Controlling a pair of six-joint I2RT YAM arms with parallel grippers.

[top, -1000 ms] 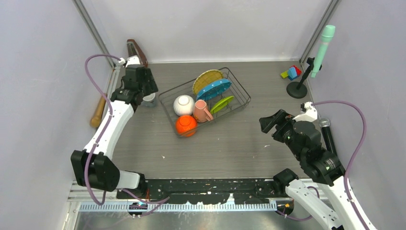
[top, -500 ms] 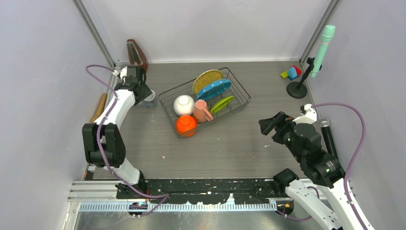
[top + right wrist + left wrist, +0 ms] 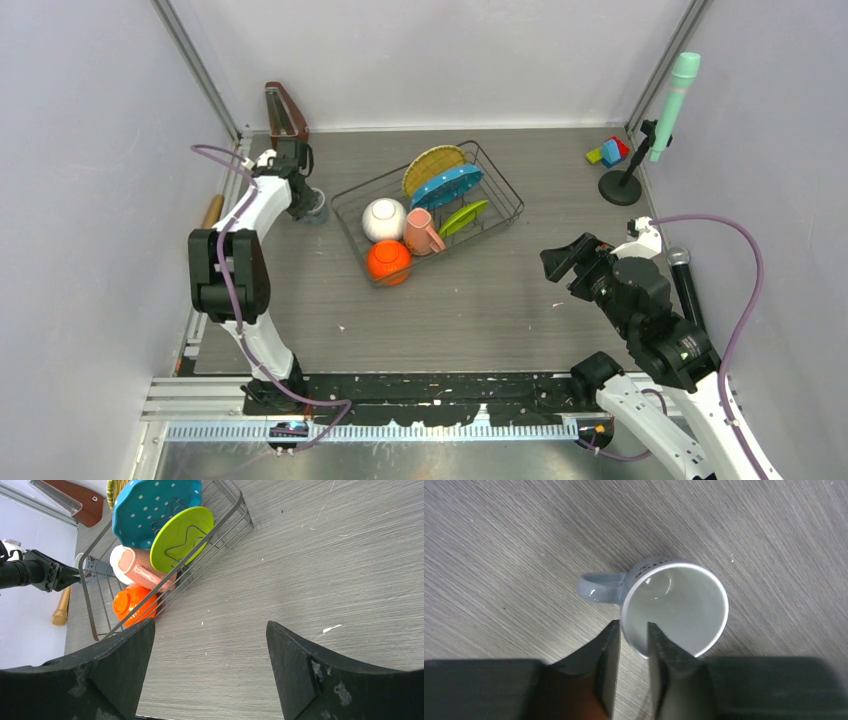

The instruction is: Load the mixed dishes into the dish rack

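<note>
The small grey-blue mug (image 3: 674,607) stands upright on the table, just left of the dish rack (image 3: 508,204), handle pointing left in the left wrist view. My left gripper (image 3: 632,625) is shut on its near rim, one finger inside and one outside the wall. The mug (image 3: 317,208) is partly hidden under that gripper (image 3: 308,198). Inside the rack are the orange bowl (image 3: 389,261), white bowl (image 3: 383,219), salmon-pink mug (image 3: 422,232), lime green plate (image 3: 463,217), teal-blue plate (image 3: 447,186) and yellow woven plate (image 3: 433,167). My right gripper (image 3: 560,262) hangs open over bare table (image 3: 210,630).
A wooden metronome (image 3: 285,110) stands at the back left, close behind my left gripper. A wooden roller (image 3: 210,212) lies along the left wall. Coloured toy blocks (image 3: 608,151) and a green microphone on a stand (image 3: 672,95) sit at the back right.
My left arm has lowered its gripper onto the grey-blue mug, and the jaws have narrowed onto the rim. The right arm has not moved.
</note>
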